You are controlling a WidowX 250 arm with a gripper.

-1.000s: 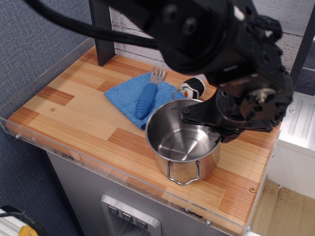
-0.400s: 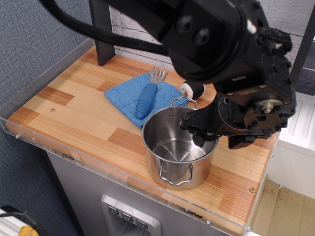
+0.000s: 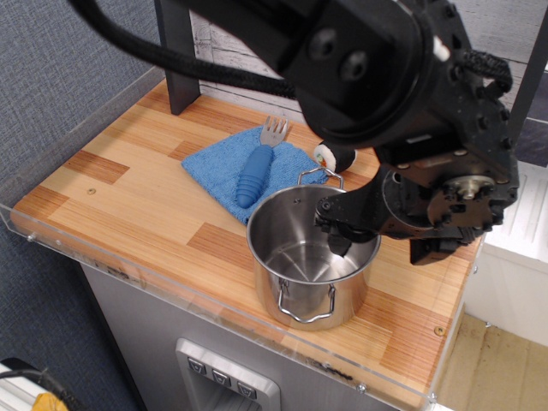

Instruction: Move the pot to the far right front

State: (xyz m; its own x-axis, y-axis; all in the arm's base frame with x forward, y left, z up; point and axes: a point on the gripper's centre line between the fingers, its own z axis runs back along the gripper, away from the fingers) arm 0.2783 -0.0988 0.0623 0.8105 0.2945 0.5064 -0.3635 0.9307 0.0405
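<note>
- The pot (image 3: 310,261) stands upright near the front edge of the wooden table (image 3: 145,197), a little right of the middle, with one wire loop handle facing the camera at 6 o'clock and the other at 12 o'clock.
- The gripper (image 3: 340,233) is at the right rim of the pot, around 2 o'clock from the pot's centre, and its dark fingers reach over the rim into the inside.
- I cannot tell for sure how wide the jaws are or if they really pinch the wall of the pot; the big black arm hides most of this part.
- The blue towel (image 3: 224,175) lies at 10 o'clock from the pot, close to it, with the fork (image 3: 257,163) on top, its prongs pointing to 12 o'clock.
- A small white round object (image 3: 332,157) sits just behind the pot at 12 o'clock.
- My judgement: the free corner lies at 4 o'clock from the pot, so the move should go that way, and the gripper is already on that side of it.
- The front edge is near, so a too-long push could be risky.
</note>
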